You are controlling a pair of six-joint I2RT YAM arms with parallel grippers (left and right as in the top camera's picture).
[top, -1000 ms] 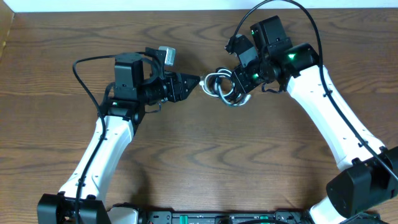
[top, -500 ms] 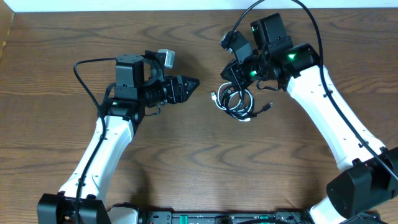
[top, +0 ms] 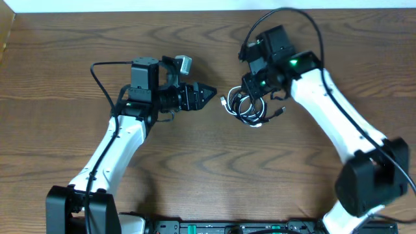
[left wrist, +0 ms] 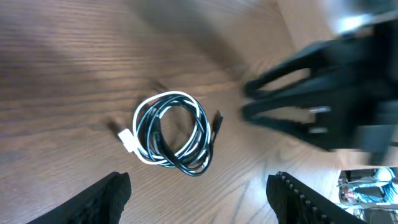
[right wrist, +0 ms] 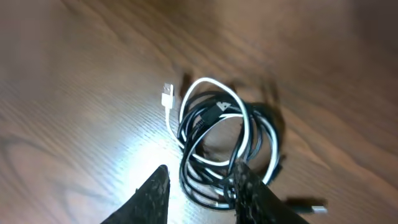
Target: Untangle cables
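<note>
The cables [top: 246, 108] lie on the wooden table as one small tangled coil of black and white cords. In the left wrist view the coil [left wrist: 171, 134] lies flat, with a white plug [left wrist: 127, 140] at its left. My left gripper [top: 207, 92] is open and empty, just left of the coil; its fingers [left wrist: 106, 199] stand wide apart. My right gripper [top: 251, 86] hovers over the coil's far edge. In the right wrist view it [right wrist: 202, 171] is open, one finger [right wrist: 249, 190] over the coil's strands [right wrist: 224, 140], the other beside them.
The thick black arm cables [top: 286, 13] arch above the right arm. The table's far edge [top: 195, 9] runs along the top. The right gripper shows as a dark blurred shape [left wrist: 323, 106] in the left wrist view.
One second ago my right gripper held the coil up near my left gripper. The coil then dropped onto the table. My left arm has shifted slightly right; my right gripper has opened over the coil.
</note>
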